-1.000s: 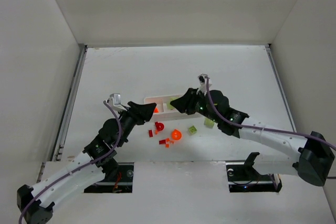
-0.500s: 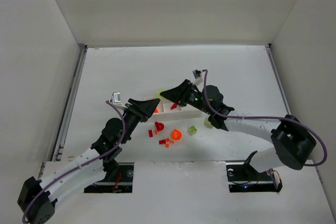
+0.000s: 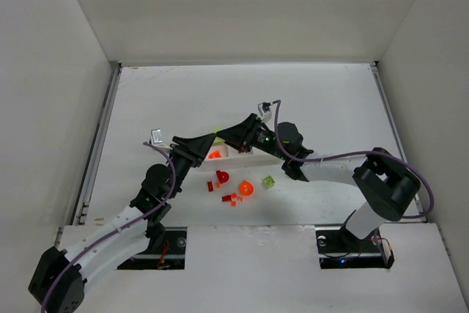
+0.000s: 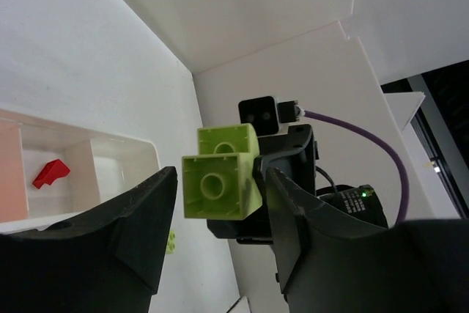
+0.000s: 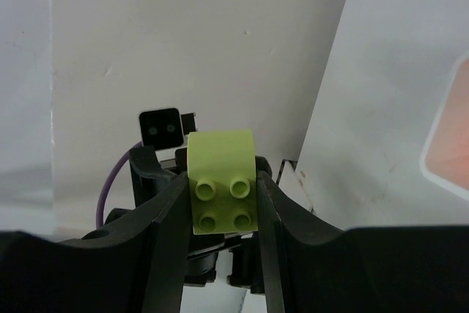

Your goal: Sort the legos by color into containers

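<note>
Brick (image 5: 223, 157), yellow-green, likely light, stiff, slick: right gripper (image 5: 222, 197) is clamping its flat sides, seemingly the soundest hold; left gripper (image 4: 221, 185) is flanking it, grip not discernible.

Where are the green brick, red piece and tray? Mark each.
green brick (image 5: 223, 201), right wrist view, middle of its studded face.
red piece (image 4: 51, 173), left wrist view, its middle.
tray (image 4: 139, 159), left wrist view, its end wall.

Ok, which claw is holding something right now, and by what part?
The right claw clamps a yellow-green lego brick by its two opposite side walls, studs facing its camera. The left claw sits open around it, gaps showing.
</note>
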Motion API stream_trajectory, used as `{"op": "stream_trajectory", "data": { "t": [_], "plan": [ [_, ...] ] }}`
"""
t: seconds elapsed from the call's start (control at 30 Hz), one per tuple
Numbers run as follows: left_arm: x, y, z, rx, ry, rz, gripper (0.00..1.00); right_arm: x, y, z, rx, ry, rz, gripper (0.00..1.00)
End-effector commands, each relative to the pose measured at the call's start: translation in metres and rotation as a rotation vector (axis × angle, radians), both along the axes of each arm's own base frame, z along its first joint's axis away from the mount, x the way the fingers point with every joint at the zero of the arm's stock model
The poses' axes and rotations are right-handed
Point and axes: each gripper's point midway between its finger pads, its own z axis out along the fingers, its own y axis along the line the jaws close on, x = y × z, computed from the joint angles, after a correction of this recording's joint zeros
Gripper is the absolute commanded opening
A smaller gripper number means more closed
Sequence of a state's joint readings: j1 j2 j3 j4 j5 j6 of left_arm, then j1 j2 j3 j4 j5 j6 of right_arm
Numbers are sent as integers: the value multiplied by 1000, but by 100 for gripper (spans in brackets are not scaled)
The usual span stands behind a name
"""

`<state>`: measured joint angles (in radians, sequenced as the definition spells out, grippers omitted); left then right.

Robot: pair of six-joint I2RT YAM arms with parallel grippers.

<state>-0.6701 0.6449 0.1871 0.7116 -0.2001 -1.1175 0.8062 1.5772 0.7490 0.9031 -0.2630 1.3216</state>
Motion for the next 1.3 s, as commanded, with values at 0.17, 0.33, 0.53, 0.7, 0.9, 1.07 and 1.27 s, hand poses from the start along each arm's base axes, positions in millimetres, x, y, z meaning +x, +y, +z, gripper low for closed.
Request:
{"op": "stream_trajectory", "data": {
  "t": [0.17, 0.33, 0.53, 0.7, 0.9, 1.07, 1.27],
  "plan": [
    [-3, 2, 29, -76, -90, -25, 39, -7, 7, 29, 116, -46, 44, 28],
    [-5, 0, 29, -76, -92, -40, 28, -6, 6, 28, 116, -43, 38, 28],
    [-10, 4, 28, -78, -105, -43, 19, -6, 3, 19, 100, -31, 34, 28],
    [-11, 20, 25, -71, -111, -7, 17, 3, -24, 17, 90, -40, -21, 28],
    [-6, 30, 19, -36, -95, 15, 15, 6, -51, 3, 44, -46, -66, 28],
    [0, 28, 14, -20, -74, 14, 15, 8, -65, -6, 6, -55, -88, 28],
    [2, -1, 20, 68, -85, -64, 15, 30, -102, -46, -257, -62, -241, 29]
  ]
}}
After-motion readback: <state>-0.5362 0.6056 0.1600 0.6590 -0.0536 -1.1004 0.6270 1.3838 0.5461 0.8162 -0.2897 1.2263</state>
